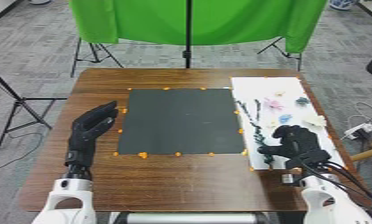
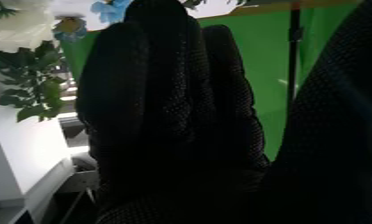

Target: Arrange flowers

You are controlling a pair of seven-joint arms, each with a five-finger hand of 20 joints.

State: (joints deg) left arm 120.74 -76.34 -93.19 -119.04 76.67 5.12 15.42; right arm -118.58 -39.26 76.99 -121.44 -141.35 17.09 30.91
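My left hand [image 1: 92,125] rests over the table's left side, fingers straight. My right hand [image 1: 298,142] is above the near part of the white board [image 1: 253,85], its fingers closing around dark green stems. Beyond it on the board lie a pink flower [image 1: 272,104], a blue flower [image 1: 285,118], a cream flower [image 1: 316,120] and a dark blue one [image 1: 302,101]. Dark green stems [image 1: 257,127] run along the board's left side. In the right wrist view, my right hand [image 2: 178,105] has partly closed fingers near a large white flower [image 2: 21,27], green leaves [image 2: 27,80] and a blue flower [image 2: 111,10].
A dark grey mat [image 1: 181,120], edged with orange pieces [image 1: 142,155], covers the middle of the wooden table [image 1: 182,185]. Behind the table stands a green cloth [image 1: 196,22] with black stands. Cables [image 1: 365,117] hang off to the right.
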